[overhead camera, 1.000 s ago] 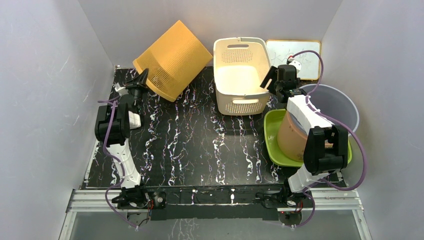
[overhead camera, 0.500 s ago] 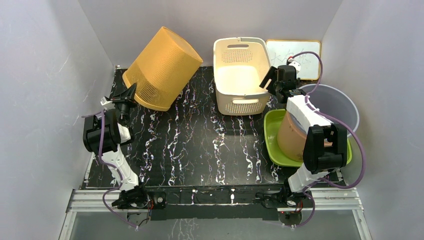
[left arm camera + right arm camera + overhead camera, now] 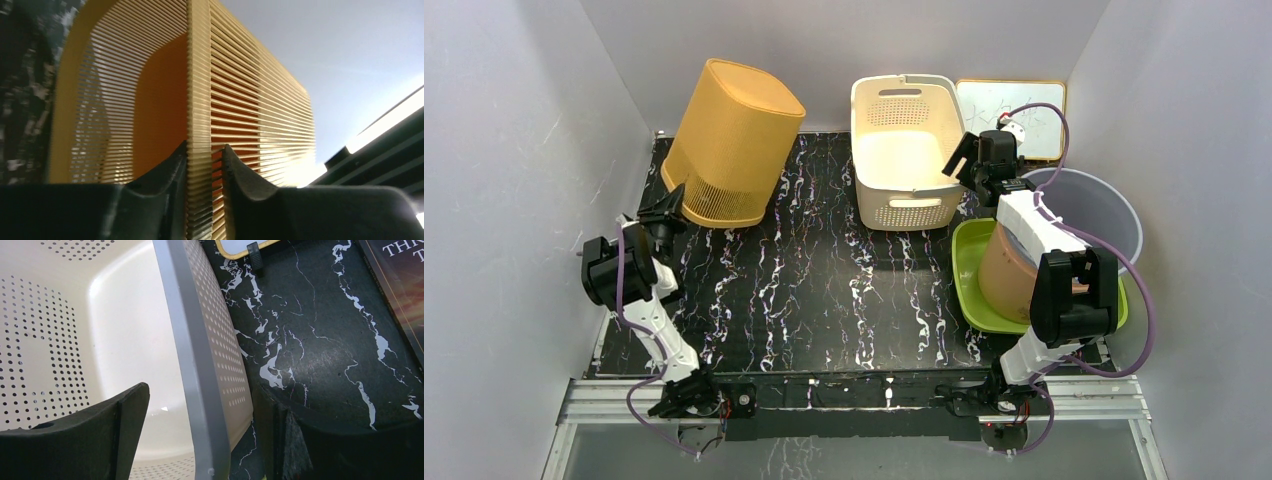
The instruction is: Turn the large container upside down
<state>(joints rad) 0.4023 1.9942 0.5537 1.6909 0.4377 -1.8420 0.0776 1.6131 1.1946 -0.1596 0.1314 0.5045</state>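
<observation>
The large container is an orange slatted basket (image 3: 729,145). It is tilted at the table's back left with its mouth partly down and its closed base up. My left gripper (image 3: 667,208) is at its lower left edge, shut on a vertical ribbed strip of its wall. The left wrist view shows the basket (image 3: 240,90) filling the frame, with the strip clamped in that gripper (image 3: 205,165). My right gripper (image 3: 964,165) is open astride the right wall of the cream perforated basket (image 3: 911,212), one finger inside and one outside, also seen in the right wrist view (image 3: 200,395).
The cream basket's wall (image 3: 200,340) stands upright at the back middle. A green tray (image 3: 969,270) holding a tan upright pot (image 3: 1004,275) lies at the right. A whiteboard (image 3: 1014,105) is behind it. Grey walls close in both sides.
The orange basket swung from leaning on its side against the back wall to a steeper tilt, mouth partly down. My left gripper moved left and toward the near side with it. The right arm stayed still.
</observation>
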